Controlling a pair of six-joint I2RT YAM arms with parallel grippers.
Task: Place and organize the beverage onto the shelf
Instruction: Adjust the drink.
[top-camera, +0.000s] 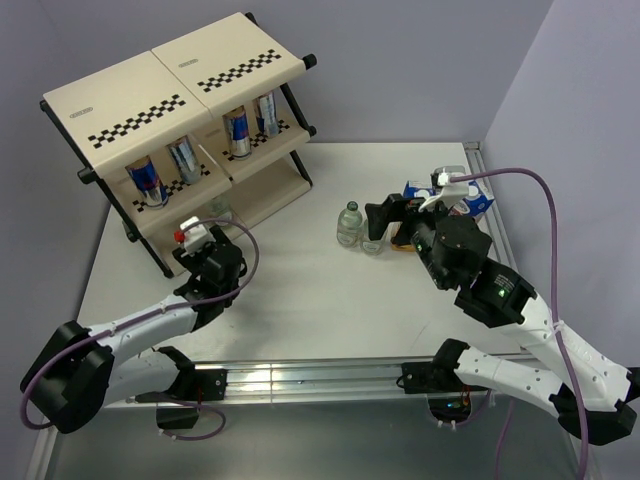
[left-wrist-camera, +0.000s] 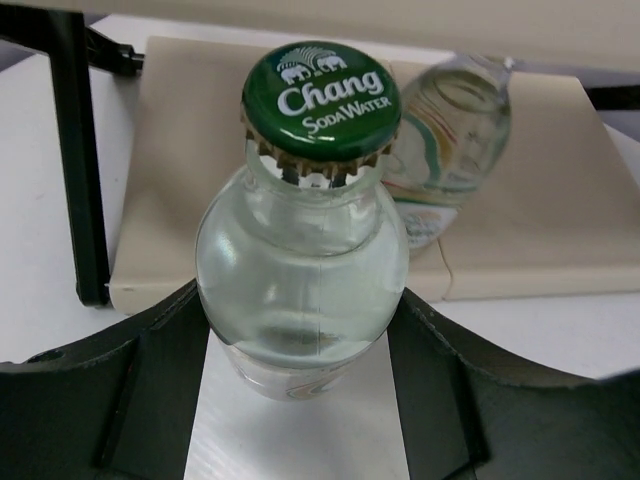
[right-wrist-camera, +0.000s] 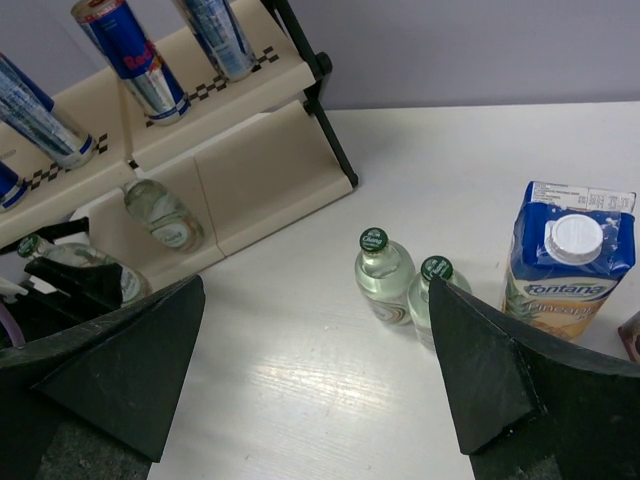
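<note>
My left gripper (left-wrist-camera: 300, 345) is shut on a clear bottle (left-wrist-camera: 300, 270) with a green cap, held just in front of the shelf's lowest cream panel (left-wrist-camera: 540, 220). A second bottle (left-wrist-camera: 450, 150) stands on that panel. In the top view the left gripper (top-camera: 208, 230) is at the foot of the shelf (top-camera: 170, 80). Several blue-silver cans (top-camera: 145, 180) stand on the middle tier. My right gripper (right-wrist-camera: 315, 290) hangs open and empty above the table, with two upright bottles (right-wrist-camera: 380, 280) just ahead of its right finger (right-wrist-camera: 480, 380). A blue and yellow carton (right-wrist-camera: 570, 265) stands to their right.
The shelf's black frame leg (left-wrist-camera: 80, 160) stands just left of the held bottle. The table's far right corner (top-camera: 478, 150) lies behind the carton (top-camera: 468, 197). The right gripper (top-camera: 392, 215) is beside the two bottles (top-camera: 348, 222) at mid-table.
</note>
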